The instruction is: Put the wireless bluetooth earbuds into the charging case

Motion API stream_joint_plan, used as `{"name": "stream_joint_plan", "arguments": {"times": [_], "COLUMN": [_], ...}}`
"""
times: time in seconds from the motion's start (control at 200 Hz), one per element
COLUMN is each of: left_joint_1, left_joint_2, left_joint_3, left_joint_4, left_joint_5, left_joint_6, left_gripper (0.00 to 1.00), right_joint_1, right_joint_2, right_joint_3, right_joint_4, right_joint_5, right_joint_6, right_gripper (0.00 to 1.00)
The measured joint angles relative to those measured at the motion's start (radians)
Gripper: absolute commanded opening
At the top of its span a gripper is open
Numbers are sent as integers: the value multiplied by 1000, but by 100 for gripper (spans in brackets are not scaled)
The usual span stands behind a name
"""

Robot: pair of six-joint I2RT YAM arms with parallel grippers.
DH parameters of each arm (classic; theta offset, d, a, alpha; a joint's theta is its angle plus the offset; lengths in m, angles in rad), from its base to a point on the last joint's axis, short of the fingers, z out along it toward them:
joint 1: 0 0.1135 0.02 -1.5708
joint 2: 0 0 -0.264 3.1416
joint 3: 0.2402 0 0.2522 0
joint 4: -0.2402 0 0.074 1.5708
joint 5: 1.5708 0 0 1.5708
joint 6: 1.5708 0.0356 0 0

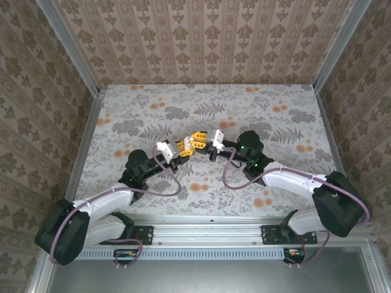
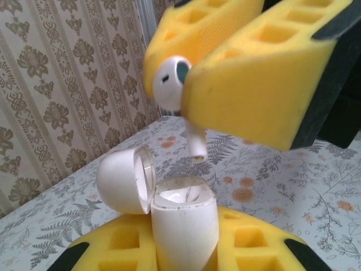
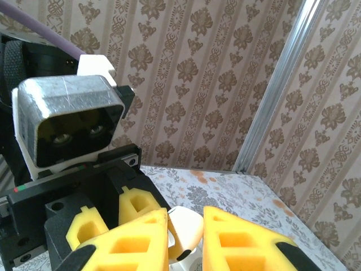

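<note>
The left gripper [image 2: 183,245] is clamped on the lower body of the charging case [image 2: 183,223], which is white. The case is held clear of the table with its long axis close to vertical and its opening facing up. Its lid [image 2: 121,180] is swung open to the left in the left wrist view. The right gripper [image 2: 177,90] is closed on the head of one earbud [image 2: 171,84]. The earbud's long axis runs nearly vertical, with the stem pointing down and its tip just above the case opening, not touching it. Whether the case already contains an earbud cannot be determined. In the top view both grippers meet above the centre of the table [image 1: 146,104], which carries a grey leaf print with orange flowers. Brown damask wallpaper [image 1: 201,36] covers the enclosure walls, and aluminium posts [image 1: 67,43] stand at the corners.
</note>
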Motion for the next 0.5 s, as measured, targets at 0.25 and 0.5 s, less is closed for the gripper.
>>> {"name": "stream_joint_plan", "arguments": {"times": [0.25,0.5], "left_joint_1": [6,7], "left_joint_2": [-9,-10], "left_joint_3": [0,0], "left_joint_4": [-3,-6], "left_joint_5": [-1,0], "left_joint_6": [0,0], "left_gripper": [5,5], "right_joint_1": [5,5], "right_joint_2": [39,39], "right_joint_3": [3,5], "right_joint_4": [1,-9], "right_joint_5": [-3,-4], "right_joint_6": [1,-1], "right_gripper": [18,26]}}
